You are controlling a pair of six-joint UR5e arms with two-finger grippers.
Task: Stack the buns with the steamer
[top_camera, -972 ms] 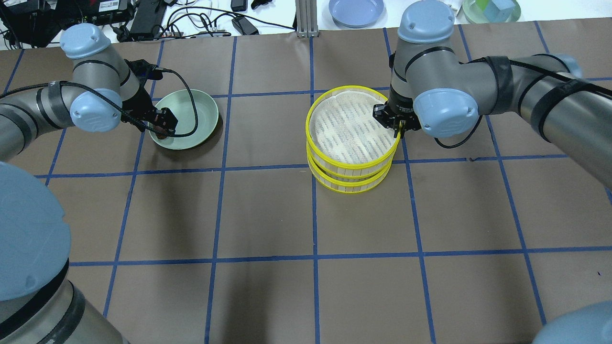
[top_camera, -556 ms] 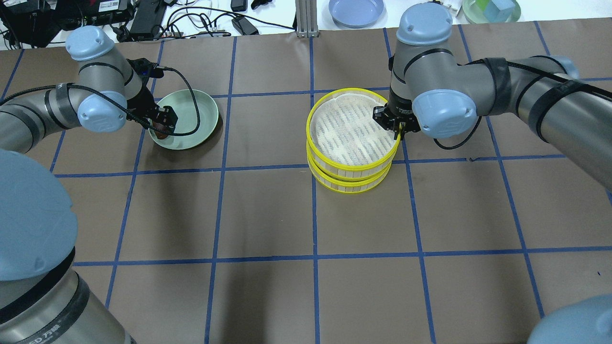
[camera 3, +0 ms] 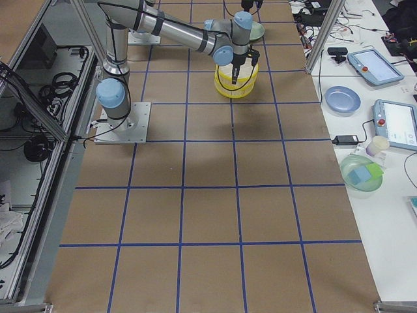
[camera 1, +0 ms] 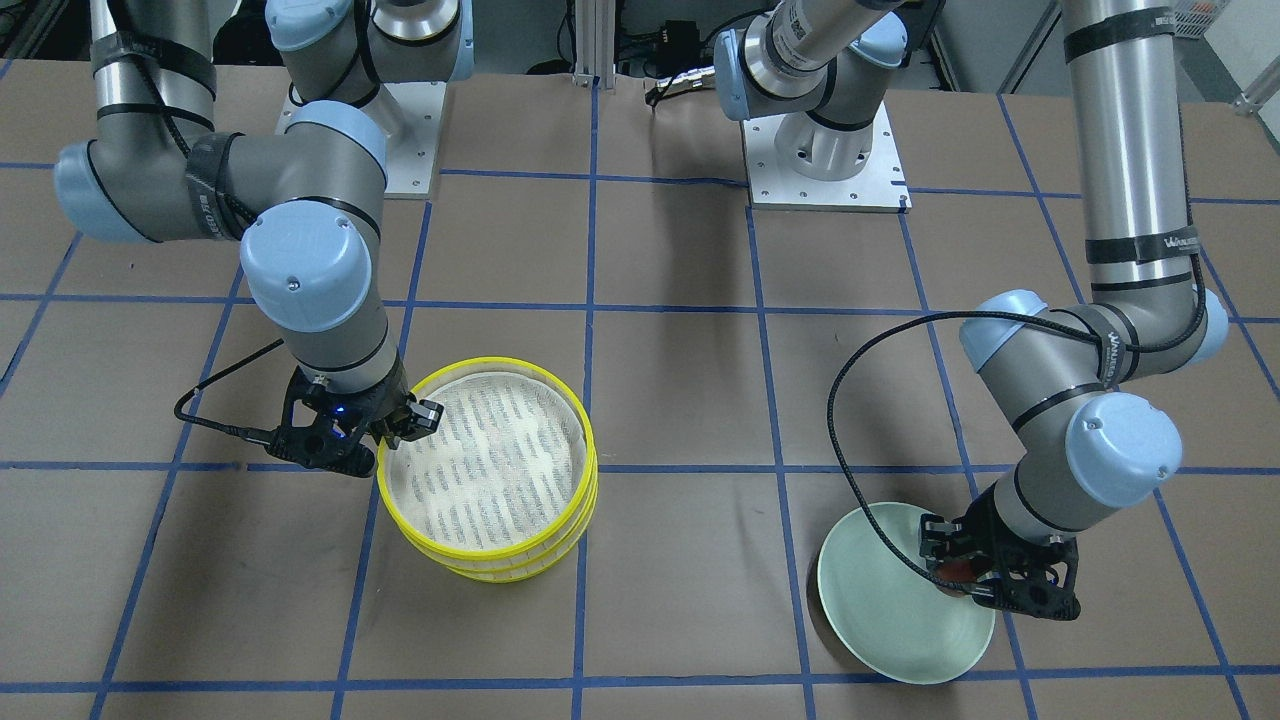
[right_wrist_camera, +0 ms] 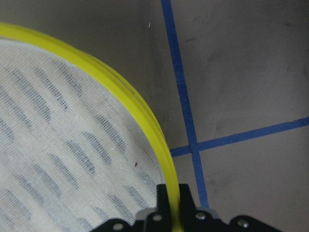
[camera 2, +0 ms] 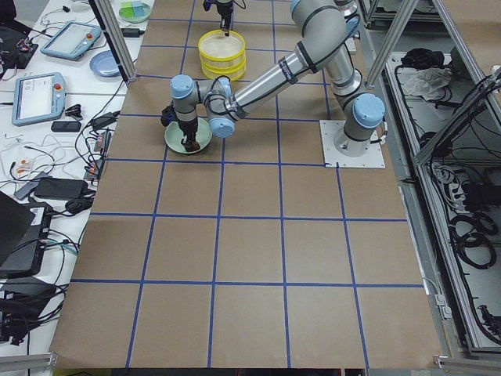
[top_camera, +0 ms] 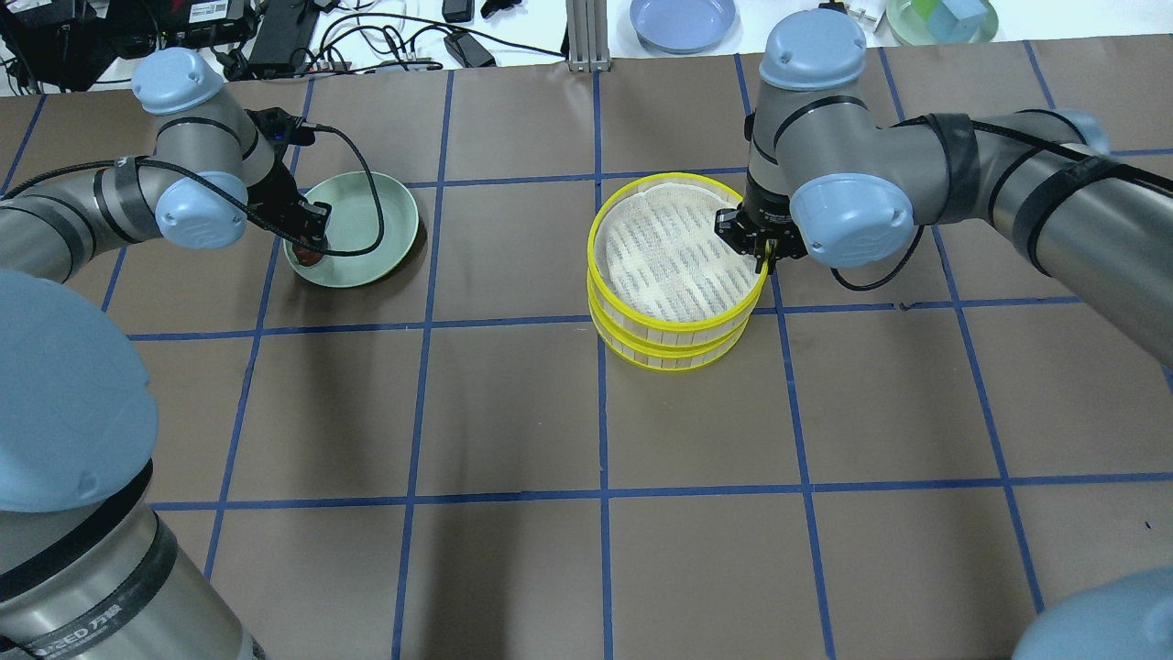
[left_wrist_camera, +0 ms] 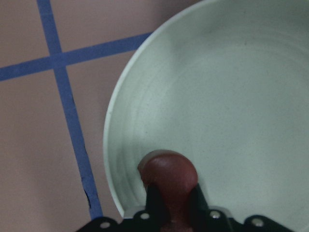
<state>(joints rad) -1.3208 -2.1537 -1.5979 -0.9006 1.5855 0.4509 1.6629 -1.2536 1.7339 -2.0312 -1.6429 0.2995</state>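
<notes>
**A:** What is the left claw [left_wrist_camera: 170, 195] doing?

**B:** It is closing on the dark reddish-brown bun [left_wrist_camera: 167, 169] across its sides, low in the pale green plate [left_wrist_camera: 231, 87], just inside the rim nearest the arm. The bun is resting on the plate.

**A:** How is that bun likely handling?

**B:** It is glossy and rounded, so it is probably light and slippery, maybe soft. A gentle hold across the widest part is looking wise.

**A:** And the right claw [right_wrist_camera: 173, 195]?

**B:** It is gripping the yellow rim of the steamer [right_wrist_camera: 137, 108], on the top tier, with one finger inside and one outside. The wall is looking thin and light, and the rim is the only hold. The stack is standing on the counter [top_camera: 513, 403], well apart from the plate. The cream-white bun is not showing anywhere.
</notes>
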